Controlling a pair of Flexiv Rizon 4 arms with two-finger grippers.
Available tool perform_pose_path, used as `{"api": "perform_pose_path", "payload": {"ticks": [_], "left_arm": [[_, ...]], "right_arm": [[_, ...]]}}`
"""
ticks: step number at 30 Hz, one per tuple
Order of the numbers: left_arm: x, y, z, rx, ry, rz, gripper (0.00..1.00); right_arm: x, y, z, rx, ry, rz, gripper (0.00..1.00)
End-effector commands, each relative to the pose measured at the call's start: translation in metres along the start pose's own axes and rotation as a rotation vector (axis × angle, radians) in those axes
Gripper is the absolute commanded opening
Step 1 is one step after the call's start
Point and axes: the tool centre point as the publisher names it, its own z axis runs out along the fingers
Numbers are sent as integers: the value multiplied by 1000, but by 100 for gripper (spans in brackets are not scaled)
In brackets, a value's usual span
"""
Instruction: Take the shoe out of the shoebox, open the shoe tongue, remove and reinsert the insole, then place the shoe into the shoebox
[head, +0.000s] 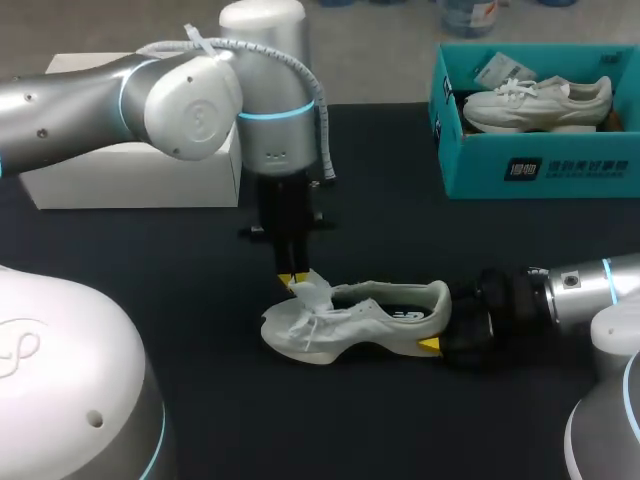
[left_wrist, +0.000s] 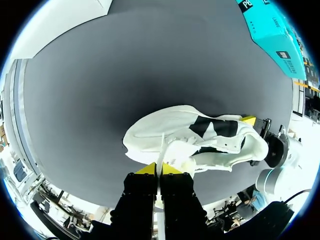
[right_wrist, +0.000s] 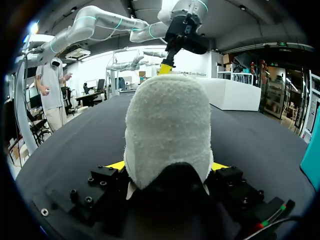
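A white box (head: 130, 175) sits at the far left of the table (head: 200, 260). The left arm (head: 270, 100) comes in over it and points steeply down at the front of the white shoe (head: 370, 320), which lies on its sole in the middle of the table, toe toward the left arm. In the left wrist view the left jaws are pinched almost together on a thin white strip, which I take to be the shoe tongue (left_wrist: 161, 150), raised above the laces.

The shoe's heel sits between the right jaws, which clamp it from both sides. The right arm (head: 570, 290) lies low along the table. The dark insole (left_wrist: 215, 127) appears to be seated inside.

At the far right the teal shoebox (head: 540, 165) stands well apart, with a second white shoe (head: 535, 102) in it.

The step in hand looks like opening the tongue, with the shoe already out of the box. The next move likely calls for drawing the tongue up and toward the toe while the right jaws brace the heel, so the mouth widens enough to reach the insole. If the heel grip slips, the shoe will probably tip.
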Motion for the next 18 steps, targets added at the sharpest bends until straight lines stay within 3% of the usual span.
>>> {"api": "perform_pose_path", "payload": {"ticks": [1,11,17,18], "left_arm": [[-7,-5,14,-13,-9,-19,0],[-20,0,31,29,-76,-31,1],[-20,0,46,29,-130,-21,16],[-19,0,47,30,-135,-23,23]], "right_arm": [[0,-2,4,6,-1,1,0],[0,-2,4,6,-1,1,0],[0,-2,4,6,-1,1,0],[0,-2,4,6,-1,1,0]]}}
